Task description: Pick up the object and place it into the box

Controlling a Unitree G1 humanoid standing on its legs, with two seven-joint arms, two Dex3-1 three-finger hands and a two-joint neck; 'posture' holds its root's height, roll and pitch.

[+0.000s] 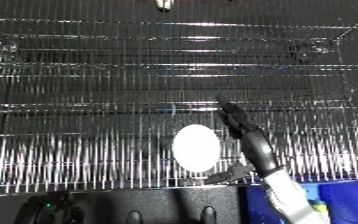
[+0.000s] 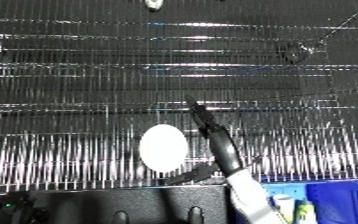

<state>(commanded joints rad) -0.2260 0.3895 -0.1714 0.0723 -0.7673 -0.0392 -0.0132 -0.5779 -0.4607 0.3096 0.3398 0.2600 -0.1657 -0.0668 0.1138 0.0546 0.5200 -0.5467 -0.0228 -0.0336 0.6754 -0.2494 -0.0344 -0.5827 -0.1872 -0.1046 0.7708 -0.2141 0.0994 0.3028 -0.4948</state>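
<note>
Right hand (image 1: 246,145) fingers straight, released, extended just beside white egg-shaped object (image 1: 196,146), thumb splayed under it. Looks like a cradle ready to close. Object inside wire bin (image 1: 87,90), near front wall. Left hand partly in view.

Shop or storeroom, it seems: a wire-mesh trolley basket (image 1: 87,75) fills the view over a dark floor.

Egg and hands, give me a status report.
Right hand open, fingers straight beside the egg. Left hand partly in view. Egg on the wire rack, not gripped. Nothing blocking.
</note>
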